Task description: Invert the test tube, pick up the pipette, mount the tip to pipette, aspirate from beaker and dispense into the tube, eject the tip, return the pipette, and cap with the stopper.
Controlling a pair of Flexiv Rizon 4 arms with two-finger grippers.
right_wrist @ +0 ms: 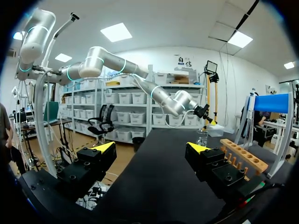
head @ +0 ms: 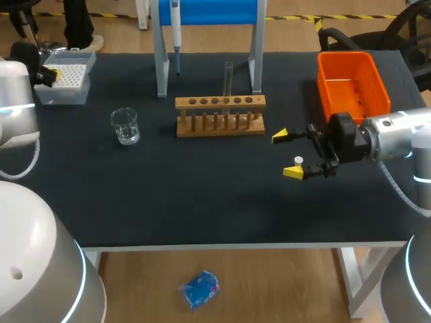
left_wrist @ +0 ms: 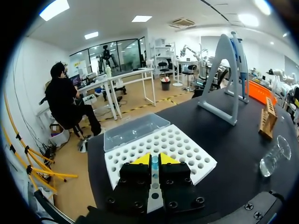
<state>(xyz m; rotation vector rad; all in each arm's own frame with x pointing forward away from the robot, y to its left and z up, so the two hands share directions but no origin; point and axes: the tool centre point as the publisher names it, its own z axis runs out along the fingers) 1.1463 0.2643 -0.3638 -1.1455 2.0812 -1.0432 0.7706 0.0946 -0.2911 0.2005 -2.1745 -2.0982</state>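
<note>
The wooden rack (head: 220, 103) is seen standing mid-bench (head: 202, 195), and everything can be placed from it. The test tube (head: 228, 79) is found upright in one of the rack's holes, toward its right end. Behind the rack, the pipette (head: 176, 23) is seen hanging on the blue stand (head: 209, 12). To the rack's left the glass beaker (head: 125, 126) is set on the bench, a little apart. Further left and behind, the tip box (head: 67, 81) is spotted with its lid folded back.

To the right of the rack and slightly nearer the front edge, the right claw (head: 286, 154) is held wide, nothing between its yellow tips. The small white stopper (head: 298, 161) is seen just beside the nearer finger, though contact cannot be judged. Right of the rack and further back, the orange bin (head: 343, 59) is parked.

Far to the rack's left, the left claw (left_wrist: 154, 158) is held above the tip box (left_wrist: 187, 149), drawn narrow with only a slit between its fingers. A blue speck is glimpsed in that slit, and it is gripped.
</note>
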